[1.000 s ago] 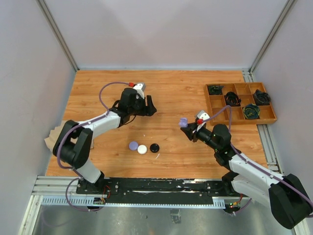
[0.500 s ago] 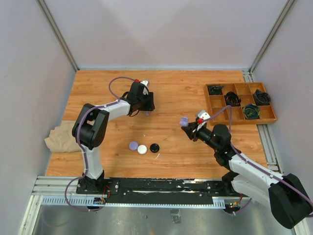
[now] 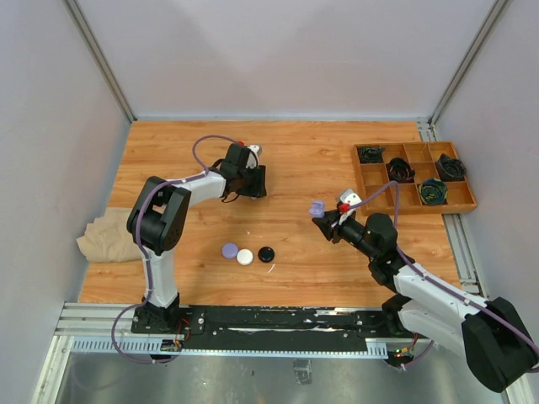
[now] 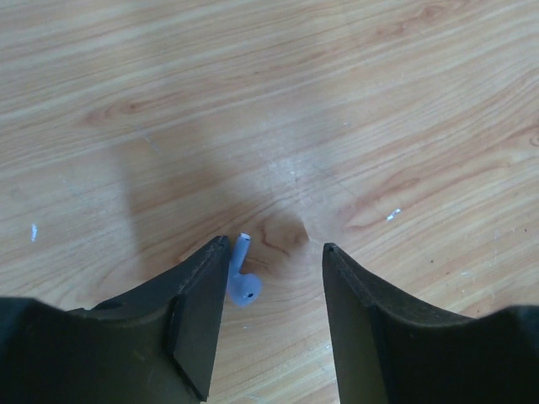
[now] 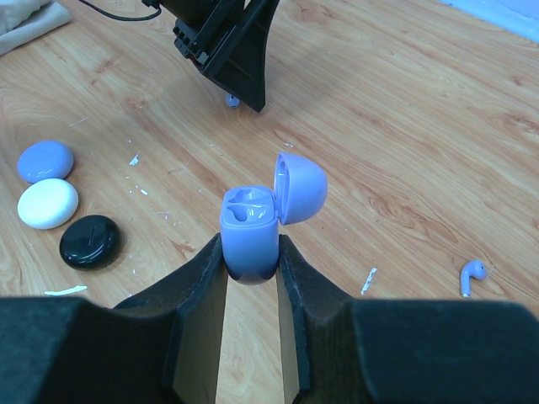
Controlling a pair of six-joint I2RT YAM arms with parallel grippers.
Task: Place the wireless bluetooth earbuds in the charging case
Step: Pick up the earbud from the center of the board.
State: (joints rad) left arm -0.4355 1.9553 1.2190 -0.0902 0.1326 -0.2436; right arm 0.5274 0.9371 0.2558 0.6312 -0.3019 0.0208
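Note:
A lavender earbud (image 4: 242,282) lies on the wooden table (image 4: 354,101). My left gripper (image 4: 274,244) stands low over it, open, with the earbud resting against its left finger (image 4: 198,311) and a wide gap to the other. In the top view this gripper (image 3: 251,187) is left of centre. My right gripper (image 5: 250,252) is shut on the lavender charging case (image 5: 250,236), held upright above the table with its lid flipped open and both sockets empty. From above, the case (image 3: 317,209) is right of centre. A second lavender earbud (image 5: 472,273) lies on the table at the right.
Three round puck-like cases, lavender (image 3: 230,250), white (image 3: 245,257) and black (image 3: 266,253), sit in a row near the front. A wooden tray (image 3: 414,211) with coiled black cables stands at the right edge. A beige cloth (image 3: 105,236) lies at the left edge.
My left arm has swung and brought its gripper down over the earbud, and its jaws have narrowed. The right gripper with the case has stayed put.

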